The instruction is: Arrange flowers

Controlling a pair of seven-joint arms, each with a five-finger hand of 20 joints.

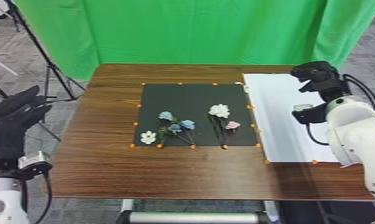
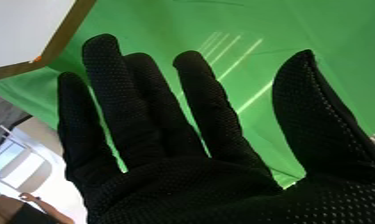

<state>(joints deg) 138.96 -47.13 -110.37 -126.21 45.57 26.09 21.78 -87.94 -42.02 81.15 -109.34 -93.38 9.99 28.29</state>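
Green curtain (image 1: 201, 35) | head view: flowers (image 1: 219, 110) on black mat (image 1: 188, 94), right hand (image 1: 318, 75) | right wrist view: fingers (image 2: 121, 95) spread

Open black-gloved right hand (image 2: 179, 187), fingers straight, green curtain (image 2: 343, 30) behind

Many colours on and around black mat (image 1: 188, 95).
On the mat, the flowers are blue (image 1: 166, 115), white (image 1: 219, 110) and pink (image 1: 232, 125); along its edge, the small marks (image 1: 193, 146) are orange. Right of it, sheet (image 1: 286, 115) is white; under it, table (image 1: 166, 175) is brown, wood-grained.
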